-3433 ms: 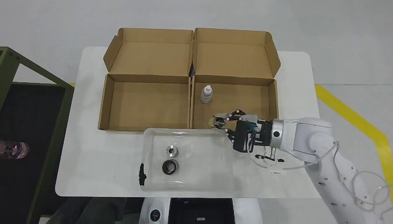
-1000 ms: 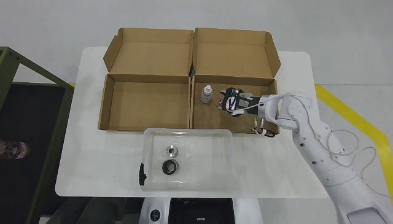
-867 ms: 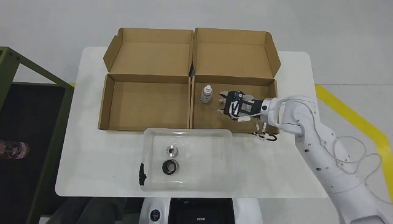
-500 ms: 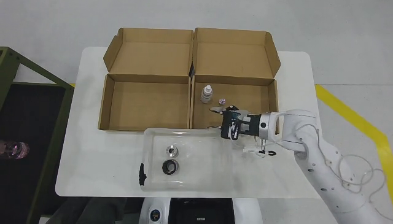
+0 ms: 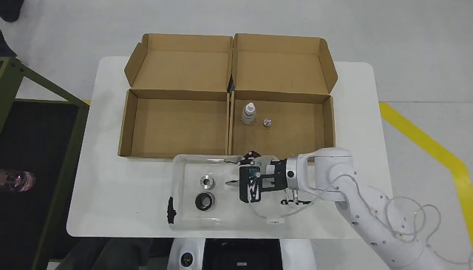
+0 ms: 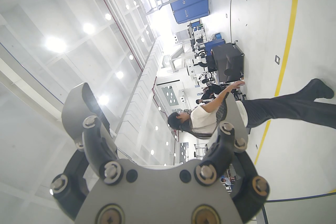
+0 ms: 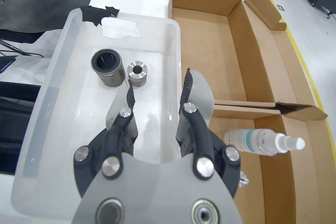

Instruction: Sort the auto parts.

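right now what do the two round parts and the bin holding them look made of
Larger sleeve: dull grey metal, probably steel, with a dark bore.
Smaller bushing: bright machined metal, judging by its glinting top face.
Bin: glossy translucent plastic, judging by its see-through walls.

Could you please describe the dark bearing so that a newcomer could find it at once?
Find the clear plastic bin in front of the cardboard boxes. Two short metal cylinders stand upright in it; the dark bearing is the wider, darker one, beside the smaller bright silver sleeve.
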You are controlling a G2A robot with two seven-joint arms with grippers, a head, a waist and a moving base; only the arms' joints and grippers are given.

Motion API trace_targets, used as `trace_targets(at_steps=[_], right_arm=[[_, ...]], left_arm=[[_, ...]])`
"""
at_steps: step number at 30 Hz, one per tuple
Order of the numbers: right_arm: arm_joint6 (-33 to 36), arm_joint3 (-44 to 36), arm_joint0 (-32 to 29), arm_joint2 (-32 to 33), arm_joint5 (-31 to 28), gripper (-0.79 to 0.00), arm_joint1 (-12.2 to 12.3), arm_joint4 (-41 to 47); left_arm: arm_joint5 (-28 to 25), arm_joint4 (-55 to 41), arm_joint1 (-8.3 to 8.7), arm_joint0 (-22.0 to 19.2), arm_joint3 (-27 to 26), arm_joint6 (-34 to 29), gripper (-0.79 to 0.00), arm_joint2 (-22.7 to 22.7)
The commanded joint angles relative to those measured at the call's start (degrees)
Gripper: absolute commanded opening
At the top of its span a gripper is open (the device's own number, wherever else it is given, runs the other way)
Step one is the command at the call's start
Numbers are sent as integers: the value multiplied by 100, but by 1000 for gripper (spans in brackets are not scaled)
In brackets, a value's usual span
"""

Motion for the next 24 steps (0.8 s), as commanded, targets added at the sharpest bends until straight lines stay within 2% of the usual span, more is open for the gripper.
trace_targets(at_steps=[1,12,24], right_arm=[[67,6,44,-171,31,-443,-31,-60],[373,302,490,-951,379,-453,-267,-244],[831,553,838,-1437,641,-459,-478,-421]], left_arm=[[0,0,0,0,0,0,0,0],[0,0,0,0,0,0,0,0],[0,0,0,0,0,0,0,0]])
